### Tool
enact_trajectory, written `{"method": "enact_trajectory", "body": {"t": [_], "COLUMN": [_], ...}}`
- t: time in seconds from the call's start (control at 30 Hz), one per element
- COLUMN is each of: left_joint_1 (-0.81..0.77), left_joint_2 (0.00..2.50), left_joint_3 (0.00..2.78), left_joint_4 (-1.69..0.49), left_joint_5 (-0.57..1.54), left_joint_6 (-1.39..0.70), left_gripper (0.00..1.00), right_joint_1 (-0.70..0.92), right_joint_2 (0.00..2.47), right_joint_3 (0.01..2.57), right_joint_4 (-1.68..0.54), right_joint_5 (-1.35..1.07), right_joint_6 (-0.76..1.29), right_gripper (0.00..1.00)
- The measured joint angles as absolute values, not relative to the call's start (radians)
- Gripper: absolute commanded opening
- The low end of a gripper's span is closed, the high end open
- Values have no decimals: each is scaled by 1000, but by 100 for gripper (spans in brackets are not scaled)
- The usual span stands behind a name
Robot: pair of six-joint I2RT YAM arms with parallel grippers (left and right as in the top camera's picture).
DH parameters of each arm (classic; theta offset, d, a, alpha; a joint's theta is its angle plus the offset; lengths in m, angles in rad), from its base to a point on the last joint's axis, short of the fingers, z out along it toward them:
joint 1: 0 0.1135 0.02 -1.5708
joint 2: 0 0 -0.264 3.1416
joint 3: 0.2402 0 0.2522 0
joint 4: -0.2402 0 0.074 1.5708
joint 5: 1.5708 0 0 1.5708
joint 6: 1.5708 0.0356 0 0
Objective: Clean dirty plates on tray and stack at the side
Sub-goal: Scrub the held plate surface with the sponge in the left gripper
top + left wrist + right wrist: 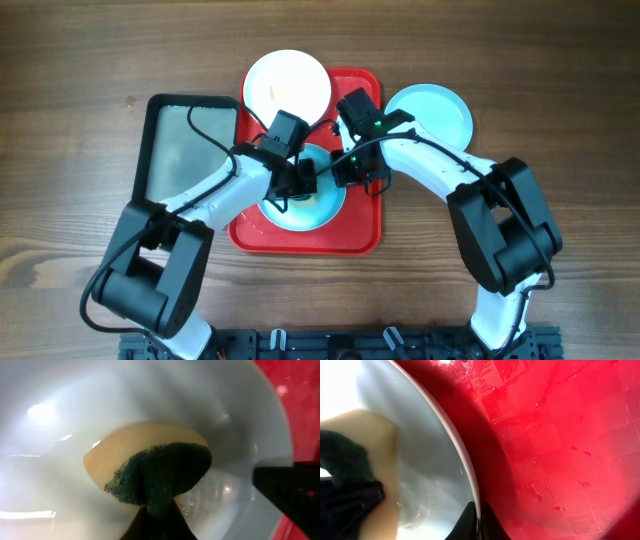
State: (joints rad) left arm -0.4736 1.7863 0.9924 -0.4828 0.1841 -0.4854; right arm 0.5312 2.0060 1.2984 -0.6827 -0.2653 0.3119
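A light blue plate (312,207) lies on the red tray (360,235). My left gripper (287,188) is shut on a sponge (150,467), tan with a dark green scrub side, and presses it on the plate's inside (60,475). My right gripper (350,170) is shut on the rim (470,480) of the same plate at its right edge, over the tray (560,435). A white plate (287,84) sits at the tray's far left corner. Another light blue plate (432,112) lies on the table right of the tray.
A smaller black-rimmed grey tray (185,150) lies left of the red tray. The table (80,100) is bare wood on both sides. Both arms reach in over the red tray's middle.
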Motion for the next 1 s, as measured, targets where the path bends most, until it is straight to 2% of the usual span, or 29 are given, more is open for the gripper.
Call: {"method": "enact_trajectory", "body": {"t": [0.57, 0.73, 1.0], "left_joint_1": [-528, -476, -327], "left_joint_2": [1795, 1772, 1584], "left_joint_3": [992, 989, 986], "left_joint_4": [-440, -451, -528], "left_joint_5": [281, 344, 346], "left_joint_6": [-518, -519, -499], "left_gripper": [4, 4, 4], "right_joint_1": [530, 531, 532], "right_joint_2": [2006, 2006, 2006], "right_joint_3": [1298, 1298, 1298], "right_joint_4": [-680, -676, -675], "right_joint_5": [-269, -271, -275], "right_joint_6": [312, 311, 311], "right_gripper": [4, 4, 4]}}
